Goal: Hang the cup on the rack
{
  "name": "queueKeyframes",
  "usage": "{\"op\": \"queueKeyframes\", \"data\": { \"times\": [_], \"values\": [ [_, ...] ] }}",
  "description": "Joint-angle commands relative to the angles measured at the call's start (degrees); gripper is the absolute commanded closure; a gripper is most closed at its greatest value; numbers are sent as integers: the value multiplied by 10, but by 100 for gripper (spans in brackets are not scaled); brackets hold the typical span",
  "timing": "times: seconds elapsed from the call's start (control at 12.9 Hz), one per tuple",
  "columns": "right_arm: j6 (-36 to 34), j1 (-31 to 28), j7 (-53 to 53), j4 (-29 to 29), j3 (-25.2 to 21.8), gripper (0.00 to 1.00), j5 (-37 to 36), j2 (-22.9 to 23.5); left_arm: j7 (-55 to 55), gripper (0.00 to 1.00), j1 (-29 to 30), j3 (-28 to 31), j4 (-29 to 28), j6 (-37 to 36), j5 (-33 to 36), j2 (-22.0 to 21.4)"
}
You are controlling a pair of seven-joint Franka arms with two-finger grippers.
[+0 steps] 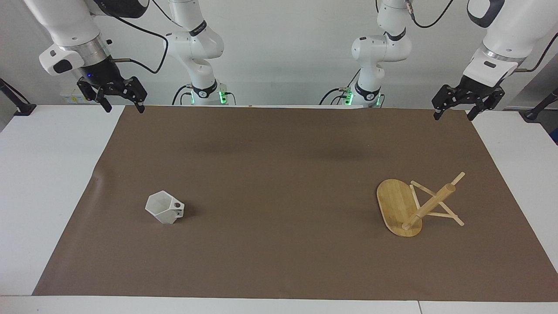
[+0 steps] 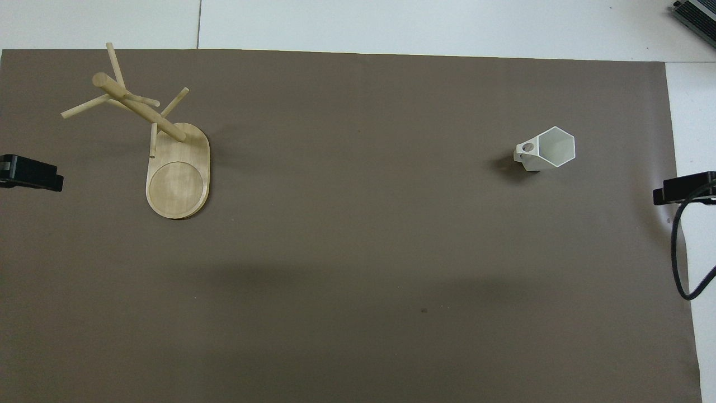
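Observation:
The white faceted cup (image 1: pixel 165 208) (image 2: pixel 545 148) stands on the brown mat toward the right arm's end of the table, mouth up. Its pierced handle points toward the left arm's end. The bamboo rack (image 1: pixel 399 207) (image 2: pixel 179 173) rests on its oval base toward the left arm's end, with its post and thin pegs bare. My right gripper (image 1: pixel 124 108) hangs open and empty high by the middle of the mat's right-arm end, apart from the cup. My left gripper (image 1: pixel 453 116) hangs open and empty high by the middle of the mat's left-arm end, apart from the rack.
A brown mat (image 1: pixel 279 174) covers most of the white table (image 1: pixel 43 174). A black cable (image 2: pixel 679 252) loops down by the right gripper (image 2: pixel 685 189). The left gripper (image 2: pixel 31 173) shows at the overhead view's edge.

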Motion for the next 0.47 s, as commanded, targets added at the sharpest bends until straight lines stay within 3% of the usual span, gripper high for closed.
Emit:
{"op": "queueKeyframes", "data": {
  "times": [0.0,0.39],
  "values": [
    [11,-5,-9,-11,1,0,0,-8,5,0,1,-1,-10,-1,-4,-11],
    [12,-4,-17,-25,0,0,0,-9,8,0,4,-1,-14,0,-4,-12]
  ]
}}
